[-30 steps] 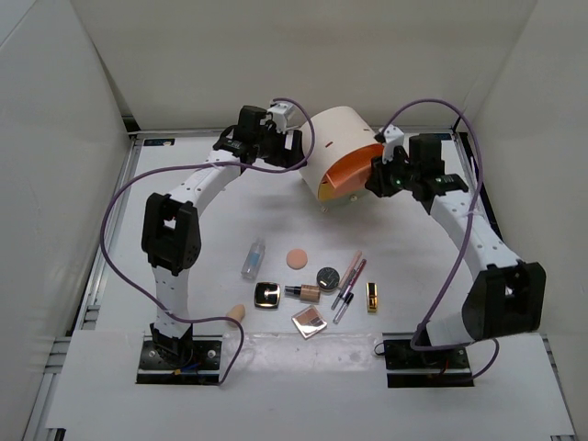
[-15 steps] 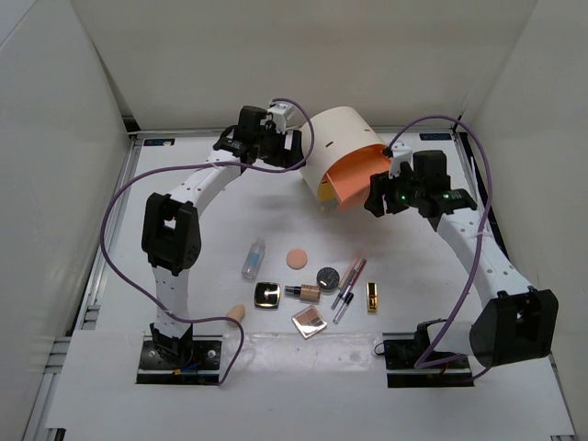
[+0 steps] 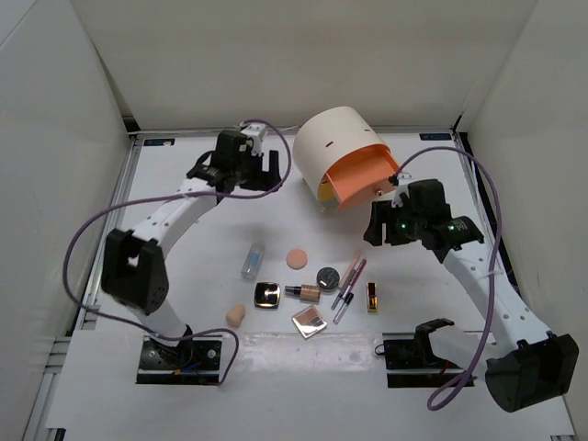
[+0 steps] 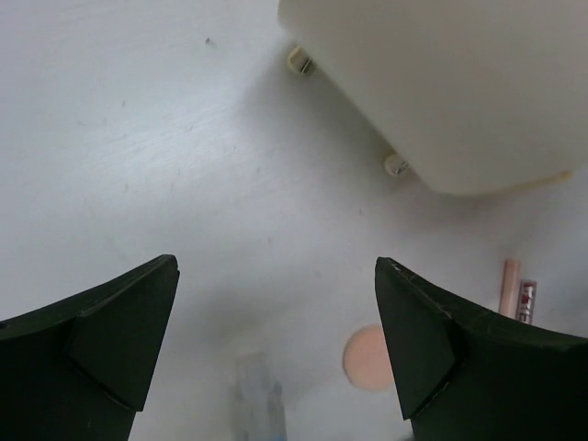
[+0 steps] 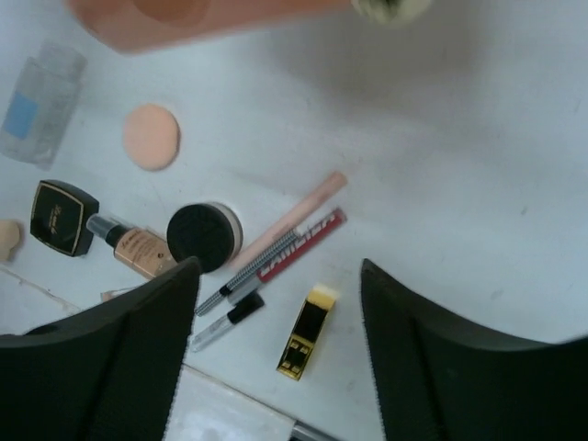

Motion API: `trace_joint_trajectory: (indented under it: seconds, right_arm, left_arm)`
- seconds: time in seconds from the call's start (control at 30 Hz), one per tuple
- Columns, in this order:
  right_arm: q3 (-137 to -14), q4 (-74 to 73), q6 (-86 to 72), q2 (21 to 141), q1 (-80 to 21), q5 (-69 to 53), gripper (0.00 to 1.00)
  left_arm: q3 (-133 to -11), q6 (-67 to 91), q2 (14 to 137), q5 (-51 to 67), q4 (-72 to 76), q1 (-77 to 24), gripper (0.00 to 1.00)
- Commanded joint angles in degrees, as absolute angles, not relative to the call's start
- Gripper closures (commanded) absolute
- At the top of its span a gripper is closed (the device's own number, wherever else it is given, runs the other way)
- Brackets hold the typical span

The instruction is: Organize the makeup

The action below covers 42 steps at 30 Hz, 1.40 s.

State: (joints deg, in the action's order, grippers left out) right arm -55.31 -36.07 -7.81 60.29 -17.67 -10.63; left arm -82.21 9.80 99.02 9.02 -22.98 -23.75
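White arms, black joints, purple cables

From the left wrist, the box runs off the top and right edges. The bottle is a blur cut off at the bottom. The puff sits partly behind a finger of the left gripper, and the tubes lose their lower ends there.

From the right wrist, the drawer is a blurred orange band cut by the top edge, and the sponge is cropped at the left. The foundation slips behind a finger of the right gripper, and only a sliver shows of one compact. Print on the tubes is too small to read.

From above, both grippers' jaws stand out dark against the white table.
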Motion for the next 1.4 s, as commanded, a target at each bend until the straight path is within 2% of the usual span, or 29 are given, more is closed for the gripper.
trace_joint_trajectory:
  seconds: [0.0, 0.13, 0.23, 0.5, 0.73, 0.93, 1.17, 1.37]
  right_arm:
    - [-51.5, -42.2, -20.0, 59.4, -20.4, -3.7, 0.30]
    - [-44.0, -41.5, -33.3, 57.8, -23.6, 3.5, 0.47]
    - [-38.7, -35.5, -39.2, 56.1, -25.3, 4.9, 0.55]
    - [-35.9, -28.1, -44.6, 61.7, -28.1, 10.0, 0.58]
    - [-37.1, -24.1, -48.3, 70.1, -31.3, 13.0, 0.56]
    - [-38.5, -23.4, -52.0, 75.2, -33.7, 19.3, 0.57]
    - [-36.8, -25.7, -57.1, 77.0, -35.5, 23.9, 0.69]
    - [-35.9, -26.4, -59.1, 76.3, -36.0, 25.6, 0.85]
  left_arm:
    - [-74.1, 15.9, 86.3, 4.6, -21.4, -24.0, 0.02]
    - [-66.3, 22.1, 78.4, 0.7, -24.6, -25.5, 0.02]
    - [-61.5, 25.8, 73.1, -5.5, -28.4, -28.3, 0.02]
    - [-51.0, 30.0, 64.3, -6.1, -32.3, -32.0, 0.02]
    - [-50.6, 30.2, 63.6, -8.3, -33.8, -33.7, 0.02]
    - [-51.2, 29.5, 64.0, -9.1, -32.9, -34.2, 0.02]
    - [-51.3, 29.6, 64.0, -9.8, -33.0, -34.5, 0.02]
    - [-51.7, 29.2, 63.5, -11.0, -33.9, -34.5, 0.02]
